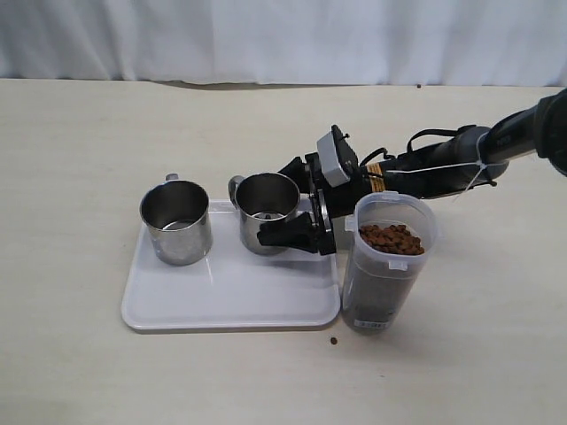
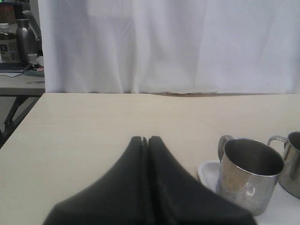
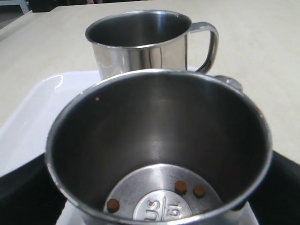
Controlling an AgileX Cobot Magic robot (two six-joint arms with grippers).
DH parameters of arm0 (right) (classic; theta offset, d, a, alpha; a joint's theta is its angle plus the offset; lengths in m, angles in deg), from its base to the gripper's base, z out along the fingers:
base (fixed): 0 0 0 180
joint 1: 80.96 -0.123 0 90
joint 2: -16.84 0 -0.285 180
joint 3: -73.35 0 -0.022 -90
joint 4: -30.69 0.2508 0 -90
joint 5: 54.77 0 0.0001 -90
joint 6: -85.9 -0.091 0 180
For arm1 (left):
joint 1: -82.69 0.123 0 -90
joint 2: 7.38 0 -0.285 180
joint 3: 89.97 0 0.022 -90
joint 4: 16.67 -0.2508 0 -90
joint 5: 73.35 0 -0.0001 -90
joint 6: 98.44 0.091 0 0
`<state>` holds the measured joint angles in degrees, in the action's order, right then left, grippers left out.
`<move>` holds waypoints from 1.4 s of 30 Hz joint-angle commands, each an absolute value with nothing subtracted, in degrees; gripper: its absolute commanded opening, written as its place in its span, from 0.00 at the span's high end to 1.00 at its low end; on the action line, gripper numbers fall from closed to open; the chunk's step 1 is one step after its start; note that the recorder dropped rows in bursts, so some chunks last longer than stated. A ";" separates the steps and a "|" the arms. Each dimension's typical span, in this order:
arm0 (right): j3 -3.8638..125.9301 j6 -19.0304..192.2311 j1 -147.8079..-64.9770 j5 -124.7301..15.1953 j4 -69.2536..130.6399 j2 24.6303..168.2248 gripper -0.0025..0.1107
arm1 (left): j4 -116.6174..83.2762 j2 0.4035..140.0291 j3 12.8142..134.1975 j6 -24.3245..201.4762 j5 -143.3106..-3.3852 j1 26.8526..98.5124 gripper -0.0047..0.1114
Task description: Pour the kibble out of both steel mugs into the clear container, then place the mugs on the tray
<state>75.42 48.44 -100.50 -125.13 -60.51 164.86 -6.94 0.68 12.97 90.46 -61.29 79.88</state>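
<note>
- A stray pellet (image 1: 334,340) lies on the table (image 1: 80,372), just off the front edge of the tray (image 1: 221,303).
- The container (image 1: 376,283) stands on the table just beside the tray's right edge, with kibble (image 1: 392,239) up near its rim. Tall and loaded, it looks to me easy to tip, and the right arm passes close behind it.
- The right mug (image 1: 266,217) sits upright on the tray. The right claw (image 1: 276,204) is spread wide with a jaw on either side of it, though I can't tell whether the jaws press it or stand clear.
- A few pellets (image 3: 180,186) are left on that mug's bottom.
- The left mug (image 1: 175,221) stands apart from it on the tray and looks empty.
- Both mugs should be stiff, light and slick. I'd grip across the body, since the loop handle is small.
- The left claw (image 2: 144,138) hangs over bare table short of the tray, jaws pressed together on nothing.
- A white curtain (image 1: 266,35) closes the back.
</note>
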 commanded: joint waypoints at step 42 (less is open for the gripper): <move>75.43 38.83 -100.36 -124.73 -66.45 157.31 0.00 | -7.01 0.40 12.81 90.48 -62.13 79.39 0.96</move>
<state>75.42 39.36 -100.50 -124.53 -66.03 158.17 -6.94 0.68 12.97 90.46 -61.29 79.88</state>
